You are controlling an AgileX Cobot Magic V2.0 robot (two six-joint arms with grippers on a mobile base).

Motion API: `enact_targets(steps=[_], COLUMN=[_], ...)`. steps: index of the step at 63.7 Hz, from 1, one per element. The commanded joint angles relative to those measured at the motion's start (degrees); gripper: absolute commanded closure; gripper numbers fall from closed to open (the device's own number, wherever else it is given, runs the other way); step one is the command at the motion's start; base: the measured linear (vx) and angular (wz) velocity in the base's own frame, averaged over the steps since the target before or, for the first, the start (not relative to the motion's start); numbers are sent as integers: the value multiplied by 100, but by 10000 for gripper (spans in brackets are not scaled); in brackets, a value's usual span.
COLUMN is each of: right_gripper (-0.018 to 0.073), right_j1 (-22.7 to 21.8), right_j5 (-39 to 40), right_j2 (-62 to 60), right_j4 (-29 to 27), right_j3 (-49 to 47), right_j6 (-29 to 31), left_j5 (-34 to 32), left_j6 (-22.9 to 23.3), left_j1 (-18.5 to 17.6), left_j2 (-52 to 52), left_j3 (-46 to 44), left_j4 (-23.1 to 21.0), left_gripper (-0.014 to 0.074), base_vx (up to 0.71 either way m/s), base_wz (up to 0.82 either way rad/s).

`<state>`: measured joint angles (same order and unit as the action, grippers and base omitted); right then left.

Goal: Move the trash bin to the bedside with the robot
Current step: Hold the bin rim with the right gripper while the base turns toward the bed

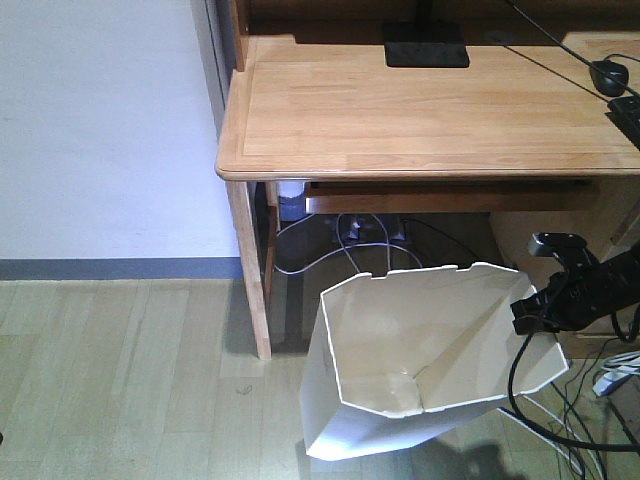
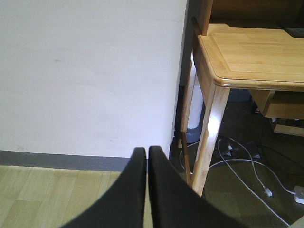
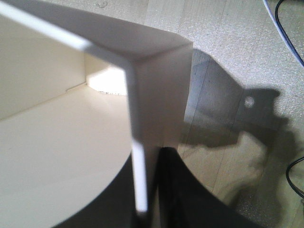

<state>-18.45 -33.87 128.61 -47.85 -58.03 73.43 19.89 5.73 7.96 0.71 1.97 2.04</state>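
Note:
The white trash bin point(image 1: 420, 360) hangs tilted above the wood floor in front of the light wooden desk, its octagonal rim open toward the camera. My right gripper point(image 1: 527, 315) is shut on the bin's right rim; in the right wrist view the white rim wall point(image 3: 137, 142) runs between the two black fingers point(image 3: 190, 194), one inside the bin and one outside. My left gripper point(image 2: 147, 156) is shut and empty, facing the white wall and grey baseboard left of the desk leg. The bedside is out of view.
The light wooden desk point(image 1: 420, 110) stands behind the bin, its front left leg point(image 1: 250, 270) near the bin's left side. Cables and a power strip point(image 1: 375, 235) lie under the desk. More cables point(image 1: 600, 400) trail on the floor at right. A white wall point(image 1: 100, 120) is at left.

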Motion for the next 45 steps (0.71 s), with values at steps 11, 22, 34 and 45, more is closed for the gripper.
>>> enact_targets(steps=[11,22,34,45], right_gripper=[564,564,564,564], right_j1=[-13,-13,-13,-13], right_j5=[-942,-942,-942,-943], right_j2=[-406,-406,-406,-406], right_j4=[-479,-479,-479,-474], right_j3=[-78,-78,-78,-78], right_j6=[-46,-46,-46,-46], left_j5=[-376,-376,-376,-376], left_j6=[25,25,25,25], left_j1=[-17,-17,-17,-17], left_j2=[81,81,81,81], left_j3=[19,19,19,19], left_j4=[-13,-13,-13,-13], left_gripper=[603,603,603,603], base_vx=[-2,-6,-5,-1], base_wz=[7,20,32,46])
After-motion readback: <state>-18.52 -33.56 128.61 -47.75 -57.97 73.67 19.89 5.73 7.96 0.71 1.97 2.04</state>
